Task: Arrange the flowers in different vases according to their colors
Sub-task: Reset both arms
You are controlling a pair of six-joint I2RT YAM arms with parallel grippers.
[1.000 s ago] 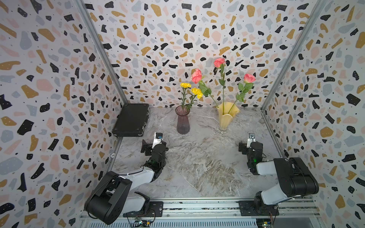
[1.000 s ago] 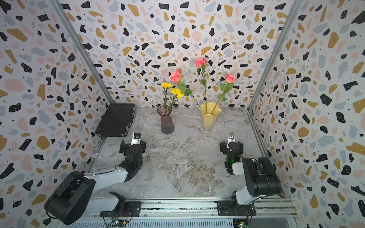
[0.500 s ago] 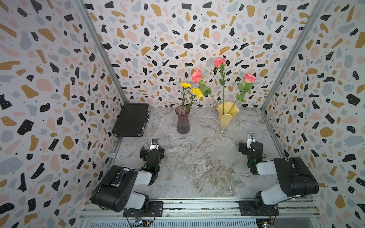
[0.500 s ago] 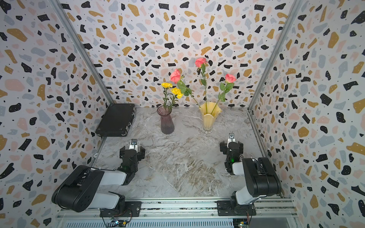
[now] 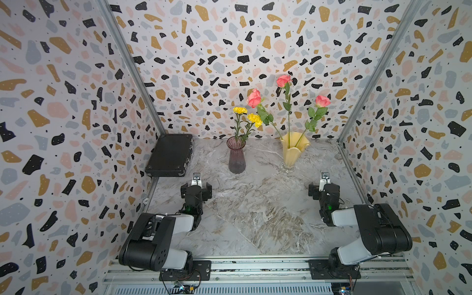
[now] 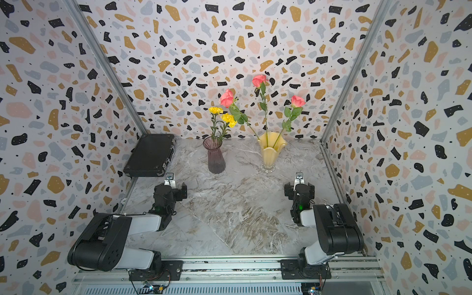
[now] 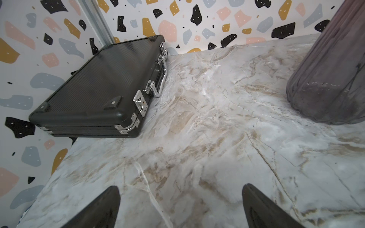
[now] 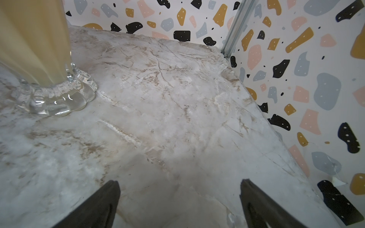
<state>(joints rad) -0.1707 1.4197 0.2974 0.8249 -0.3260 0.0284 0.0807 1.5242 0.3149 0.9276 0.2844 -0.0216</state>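
Marble tabletop (image 5: 255, 224), terrazzo walls (image 5: 229, 38) | two yellow blooms (image 5: 240, 110) in purple vase (image 5: 237, 158), three pink roses (image 5: 254, 98) in yellow vase (image 5: 291, 153), both near far edge | left arm (image 5: 158, 237) just folded home, left gripper (image 7: 179, 186) jaws apart, empty | right gripper (image 8: 178, 181) likewise | sorting looks complete

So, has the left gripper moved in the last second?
Yes. The left gripper has come down a little, closer to the tabletop.
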